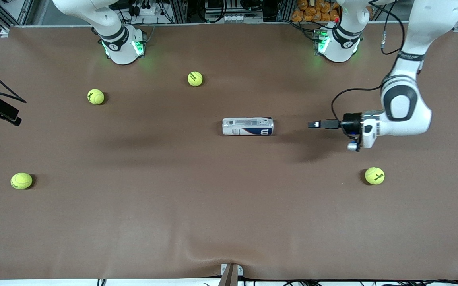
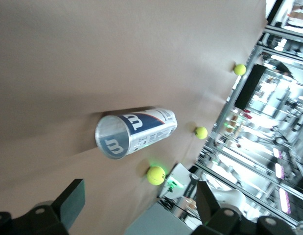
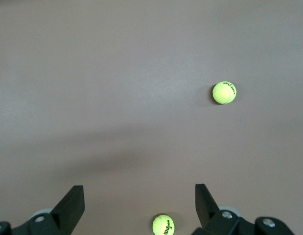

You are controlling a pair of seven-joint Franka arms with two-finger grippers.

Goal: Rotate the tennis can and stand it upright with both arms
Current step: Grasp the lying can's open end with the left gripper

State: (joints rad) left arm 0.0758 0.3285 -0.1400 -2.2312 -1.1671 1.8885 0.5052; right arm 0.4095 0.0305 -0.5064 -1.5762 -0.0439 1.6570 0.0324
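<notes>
Here the tennis can (image 1: pixel 247 126) lies on its side mid-table, the left gripper (image 1: pixel 313 124) spread apart beside its navy end, the right gripper (image 3: pixel 140 203) spread above two tennis balls (image 3: pixel 224 92).

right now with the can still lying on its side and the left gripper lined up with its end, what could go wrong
1. The tennis can lies on its side on bare table; a nudge from the open left gripper, level with its blue end, might roll or slide it away.
2. The right gripper is open over the table's right-arm end, away from the can, so nothing braces the white end yet.
3. A rolling can could hit the tennis ball nearest it.
</notes>
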